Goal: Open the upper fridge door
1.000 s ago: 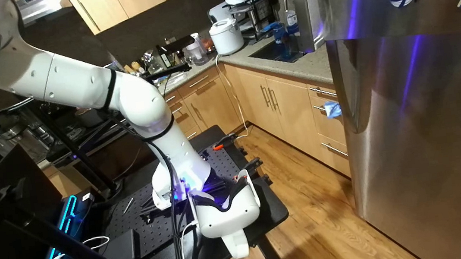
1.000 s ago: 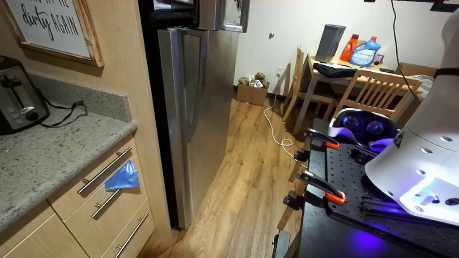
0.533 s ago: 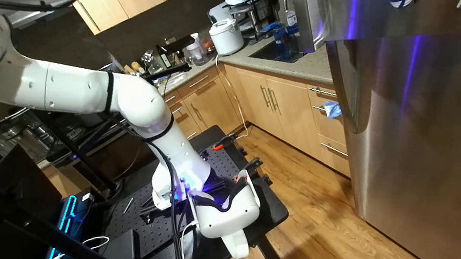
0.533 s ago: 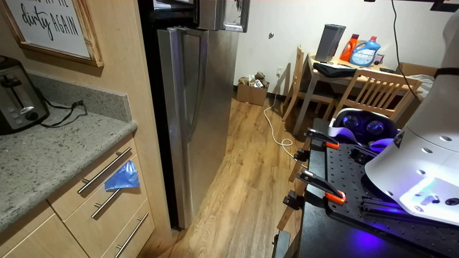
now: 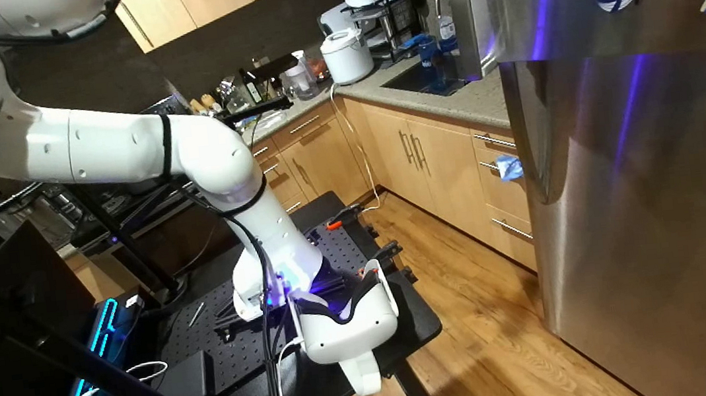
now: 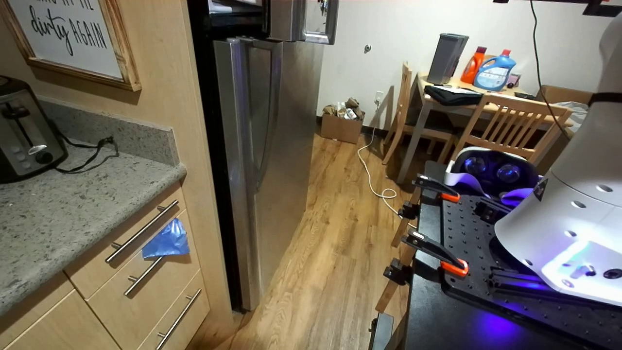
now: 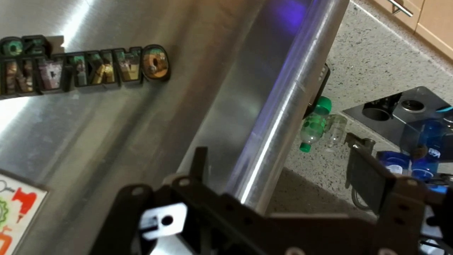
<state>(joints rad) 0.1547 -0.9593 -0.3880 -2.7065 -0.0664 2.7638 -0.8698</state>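
While the fingers (image 7: 370, 180) stand well apart in the wrist view, the steel handle (image 7: 283, 117) runs diagonally through the gap between them as seen there. Can't tell whether either finger touches it. Most of that view's left side is the upper fridge door (image 7: 134, 117): letter-shaped pieces (image 7: 99, 67) at upper left, printed card (image 7: 26, 223) at lower left. Right of the handle, a speckled surface (image 7: 375, 67) with a green-capped bottle (image 7: 313, 127) on it. In both exterior views, the upper fridge door is at the top, cut off by the frame, above the lower fridge door (image 6: 291, 146). It stands ajar: in an exterior view its free edge (image 6: 285, 22) sits out past the lower fridge door's edge, dark space behind. Robot arm (image 5: 114, 142) is cut off at upper left in an exterior view, white headset (image 5: 344, 328) just beside its base (image 5: 280, 259) on a dark surface (image 5: 414, 317)
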